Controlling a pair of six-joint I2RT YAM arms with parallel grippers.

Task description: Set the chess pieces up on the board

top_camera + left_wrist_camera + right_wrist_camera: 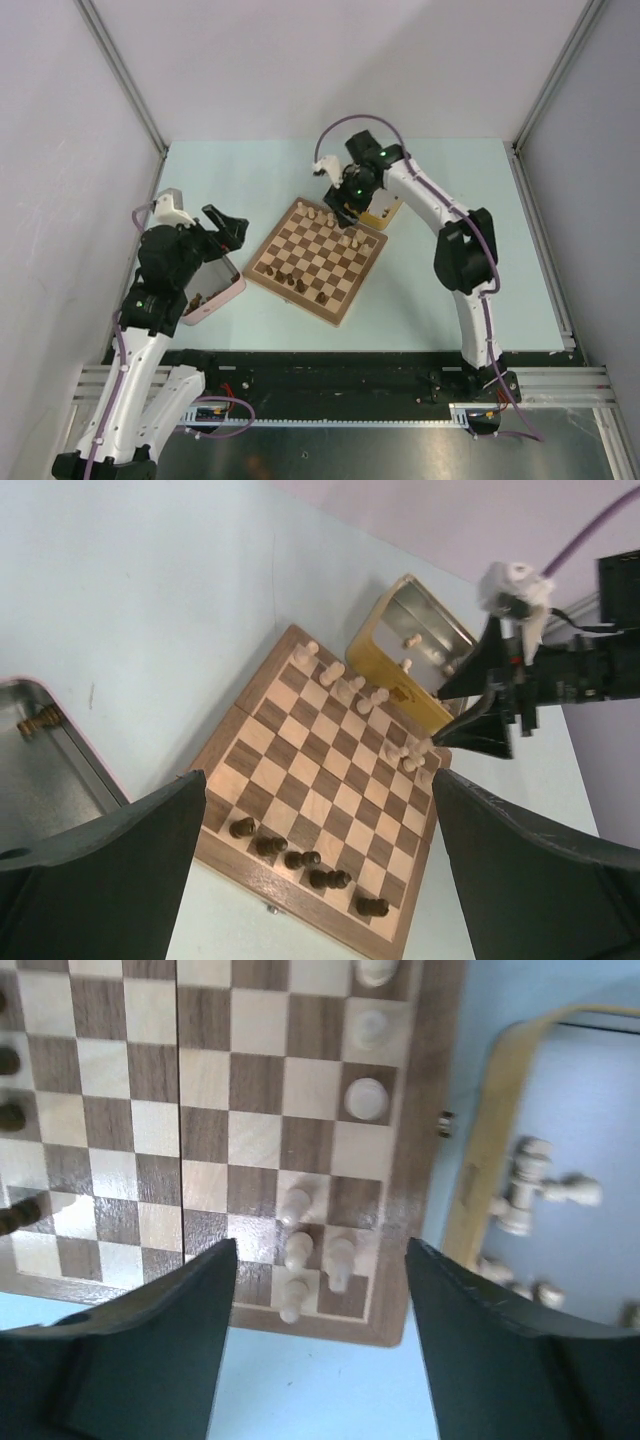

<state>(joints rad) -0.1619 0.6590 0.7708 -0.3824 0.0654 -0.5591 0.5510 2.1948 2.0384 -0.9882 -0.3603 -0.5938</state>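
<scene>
The board [316, 262] is seen lying cornerwise on the pale tabletop [250, 170], between a pink tin [232, 290] on its left and a yellow tin [375, 640] just beside its far right edge. Pale pieces [300, 1250] are ranged along that far edge and dark pieces [300, 860] along the near one. More pale pieces are left lying in the yellow tin and a few dark ones in the pink tin. The right tool [318, 1260] is held over the pale cluster at the board's corner, fingers spread, nothing gripped. The left tool [318, 785] is poised above the pink tin, spread wide and empty.
</scene>
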